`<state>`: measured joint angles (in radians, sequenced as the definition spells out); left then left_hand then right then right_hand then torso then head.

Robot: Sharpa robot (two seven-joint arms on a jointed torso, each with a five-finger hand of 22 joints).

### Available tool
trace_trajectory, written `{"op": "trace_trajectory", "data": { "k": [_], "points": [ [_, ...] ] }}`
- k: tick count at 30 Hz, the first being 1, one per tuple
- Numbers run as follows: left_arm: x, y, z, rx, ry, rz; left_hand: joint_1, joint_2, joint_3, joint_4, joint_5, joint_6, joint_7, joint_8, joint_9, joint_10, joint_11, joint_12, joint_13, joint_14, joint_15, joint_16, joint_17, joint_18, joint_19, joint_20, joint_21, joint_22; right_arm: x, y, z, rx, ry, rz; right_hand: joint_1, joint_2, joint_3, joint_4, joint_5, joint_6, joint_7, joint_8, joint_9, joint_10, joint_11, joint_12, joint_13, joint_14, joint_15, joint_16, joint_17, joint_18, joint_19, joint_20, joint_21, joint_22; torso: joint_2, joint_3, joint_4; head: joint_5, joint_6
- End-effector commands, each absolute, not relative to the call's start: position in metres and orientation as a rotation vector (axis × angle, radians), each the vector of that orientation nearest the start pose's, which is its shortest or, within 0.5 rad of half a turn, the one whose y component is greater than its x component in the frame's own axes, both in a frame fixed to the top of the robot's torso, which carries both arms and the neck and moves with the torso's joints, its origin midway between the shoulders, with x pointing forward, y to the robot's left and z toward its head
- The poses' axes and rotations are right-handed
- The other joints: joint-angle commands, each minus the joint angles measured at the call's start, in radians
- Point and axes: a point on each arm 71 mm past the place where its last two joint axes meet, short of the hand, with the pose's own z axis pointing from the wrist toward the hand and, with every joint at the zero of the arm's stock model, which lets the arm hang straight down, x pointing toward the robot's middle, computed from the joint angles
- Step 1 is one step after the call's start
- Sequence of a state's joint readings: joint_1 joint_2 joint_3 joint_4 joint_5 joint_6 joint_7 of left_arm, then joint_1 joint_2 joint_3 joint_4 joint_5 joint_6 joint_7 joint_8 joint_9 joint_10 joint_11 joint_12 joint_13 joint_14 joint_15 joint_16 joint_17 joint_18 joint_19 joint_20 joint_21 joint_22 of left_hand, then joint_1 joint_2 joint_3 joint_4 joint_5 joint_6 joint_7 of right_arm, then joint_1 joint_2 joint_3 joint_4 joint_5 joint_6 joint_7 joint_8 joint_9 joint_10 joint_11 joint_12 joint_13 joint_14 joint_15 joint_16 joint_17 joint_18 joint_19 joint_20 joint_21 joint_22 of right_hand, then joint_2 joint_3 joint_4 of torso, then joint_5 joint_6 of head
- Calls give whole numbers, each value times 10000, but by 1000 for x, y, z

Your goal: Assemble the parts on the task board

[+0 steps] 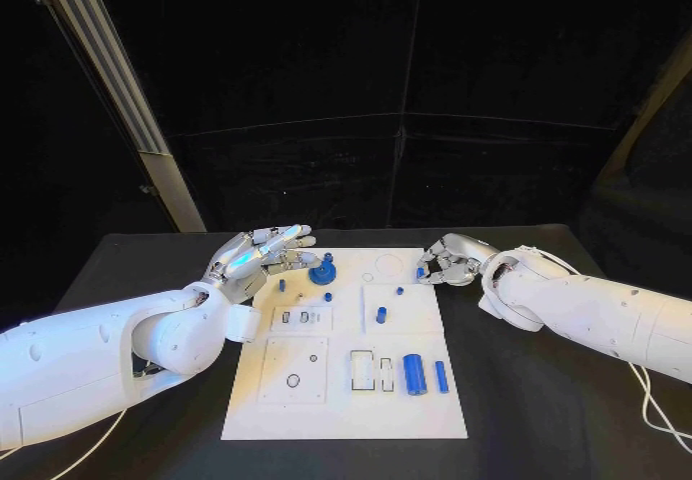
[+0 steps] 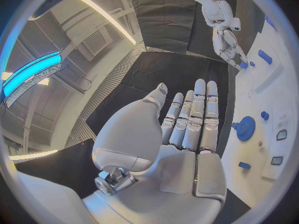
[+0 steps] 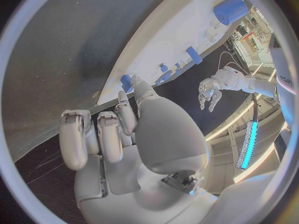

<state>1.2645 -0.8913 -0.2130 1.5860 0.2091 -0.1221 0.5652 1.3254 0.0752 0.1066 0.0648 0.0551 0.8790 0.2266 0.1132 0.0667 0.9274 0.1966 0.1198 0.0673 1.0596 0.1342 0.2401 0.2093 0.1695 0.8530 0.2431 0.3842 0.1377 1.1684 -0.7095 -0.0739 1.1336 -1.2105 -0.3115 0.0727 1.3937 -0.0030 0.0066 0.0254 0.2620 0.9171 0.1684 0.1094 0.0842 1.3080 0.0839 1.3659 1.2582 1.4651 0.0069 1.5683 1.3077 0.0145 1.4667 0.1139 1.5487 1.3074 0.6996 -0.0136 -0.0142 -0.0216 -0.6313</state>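
My right hand (image 1: 450, 259) pinches a small blue part (image 1: 421, 272) at the task board's (image 1: 346, 420) far edge, while my left hand (image 1: 263, 256) hovers open, fingers extended, holding nothing.

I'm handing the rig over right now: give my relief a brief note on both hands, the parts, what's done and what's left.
Left hand: open, fingers straight, above the task board's far left edge, holding nothing.
Right hand: fingers curled at the board's far right edge, pinching a small blue part.
Parts: the round blue part stands at the far end; two blue cylinders lie near the right edge, small pegs mid-board.
Done: little visibly assembled.
Left: most pieces still loose, rectangular slots open.
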Motion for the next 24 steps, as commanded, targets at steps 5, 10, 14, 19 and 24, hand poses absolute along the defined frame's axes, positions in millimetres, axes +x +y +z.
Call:
{"op": "trace_trajectory", "data": {
  "k": [5, 10, 14, 19, 24],
  "points": [
    [464, 214, -195, -12169, 13830, -18018, 45, 68, 0, -70, 33, -30, 295, -38, -4, 79, 4, -47, 6, 51, 33, -57, 11, 128, 40, 27, -36, -15, 539, -247, -232, 703, 17137, 6344, -32, 129, 74, 15, -66, -10, 46, -28, -14, 61, 34, 44, 30, 1056, 54, 25, 2631, -55, 832, 35, 67, 2219, -2, 2, -5, 17, -23],
    [464, 213, -196, -12173, 13844, -18019, 38, 70, 17, -86, 32, -30, 295, -42, -5, 83, 5, -54, 6, 52, 33, -69, 18, 127, 40, 27, -37, -18, 540, -246, -232, 706, 17216, 6336, -40, 178, 116, 15, -83, 19, 50, -22, -16, 76, 37, 58, 48, 1056, 59, 25, 2631, -56, 834, 41, 69, 2223, -6, 3, -5, 9, -40],
    [464, 214, -196, -12178, 13855, -18016, 38, 70, 19, -87, 32, -30, 295, -43, -6, 83, 5, -55, 5, 52, 33, -70, 18, 127, 40, 27, -38, -19, 540, -246, -233, 715, 17288, 6310, -28, 240, 194, -7, -89, 104, 42, 8, -9, 88, 31, 69, 62, 1056, 60, 25, 2631, -55, 832, 45, 67, 2219, -2, 6, -4, 10, -51],
    [463, 214, -196, -12186, 13871, -18015, 38, 70, 19, -87, 32, -30, 295, -43, -6, 83, 5, -55, 5, 52, 33, -70, 18, 127, 40, 27, -38, -19, 541, -246, -234, 728, 17367, 6275, 21, 345, 391, -72, -273, 332, -2, 100, 9, 118, -6, 90, 96, 1056, 32, 25, 2631, -58, 840, 30, 73, 2235, -8, 10, -2, 11, -57],
    [463, 214, -196, -12192, 13886, -18015, 38, 70, 19, -87, 32, -30, 295, -43, -6, 83, 5, -55, 5, 52, 33, -70, 18, 127, 40, 27, -38, -19, 541, -246, -235, 756, 17453, 6223, 18, 380, 541, -111, -442, 455, -34, 144, 9, 133, -35, 97, 108, 1056, 8, 25, 2631, -57, 839, 9, 72, 2233, -7, 9, -5, 12, -67]
  ]
}}
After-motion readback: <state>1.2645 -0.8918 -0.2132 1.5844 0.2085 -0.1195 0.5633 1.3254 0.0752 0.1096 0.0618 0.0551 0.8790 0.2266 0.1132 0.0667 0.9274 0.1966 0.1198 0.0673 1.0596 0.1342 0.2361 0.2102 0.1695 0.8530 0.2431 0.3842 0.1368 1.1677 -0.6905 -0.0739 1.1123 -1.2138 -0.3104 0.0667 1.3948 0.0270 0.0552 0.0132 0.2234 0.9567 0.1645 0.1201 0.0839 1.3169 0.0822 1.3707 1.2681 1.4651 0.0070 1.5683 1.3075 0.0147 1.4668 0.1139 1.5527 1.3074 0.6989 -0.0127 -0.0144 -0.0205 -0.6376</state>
